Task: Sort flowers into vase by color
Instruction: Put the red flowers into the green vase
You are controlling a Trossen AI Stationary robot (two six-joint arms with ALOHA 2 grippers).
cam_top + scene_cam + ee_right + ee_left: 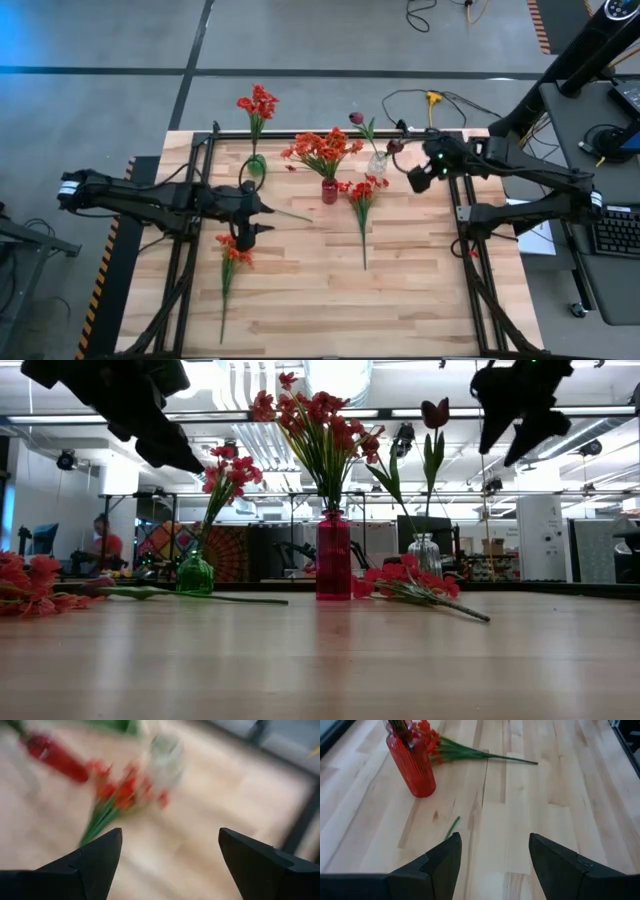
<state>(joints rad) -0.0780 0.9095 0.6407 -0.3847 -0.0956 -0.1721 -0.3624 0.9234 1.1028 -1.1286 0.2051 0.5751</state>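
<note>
High view: two dark arms reach over a pale wooden tabletop point(400, 290) where three vases stand in a row near the far edge — a green vase point(257, 165) holding red flowers point(258, 103), a red vase point(329, 191) packed with orange-red flowers point(322, 150), and a clear vase point(377, 163) with two dark maroon blooms point(356, 118). The left claw point(262, 218) hangs over the tabletop's left half, spread and holding nothing, with a loose stem point(291, 214) lying just beside it. One red spray point(232, 262) lies flat below that claw; another loose red spray point(362, 200) lies beside the red vase. The right claw point(413, 172) sits just right of the clear vase, spread wide and empty.

Low view: the three vases stand upright against the workshop behind — green vase point(195, 574), red vase point(333, 556), clear vase point(425, 555). A fallen red spray point(410, 582) rests between the red and clear vases, and more red blooms point(30, 582) lie at the left edge. Both arms hang above, off the tabletop. A person in a red top point(103, 543) sits far back in the room.

Left wrist view: the two dark fingers point(440, 865) stand apart over bare wood, with a stem tip point(452, 826) lying just ahead, the red vase point(412, 762) beyond and a spray point(465, 752) lying behind it.

Right wrist view: blurred, the fingers point(95, 860) stand wide apart above a lying red spray point(120, 795), beside the clear vase point(165, 757) and the red vase point(52, 752).
</note>
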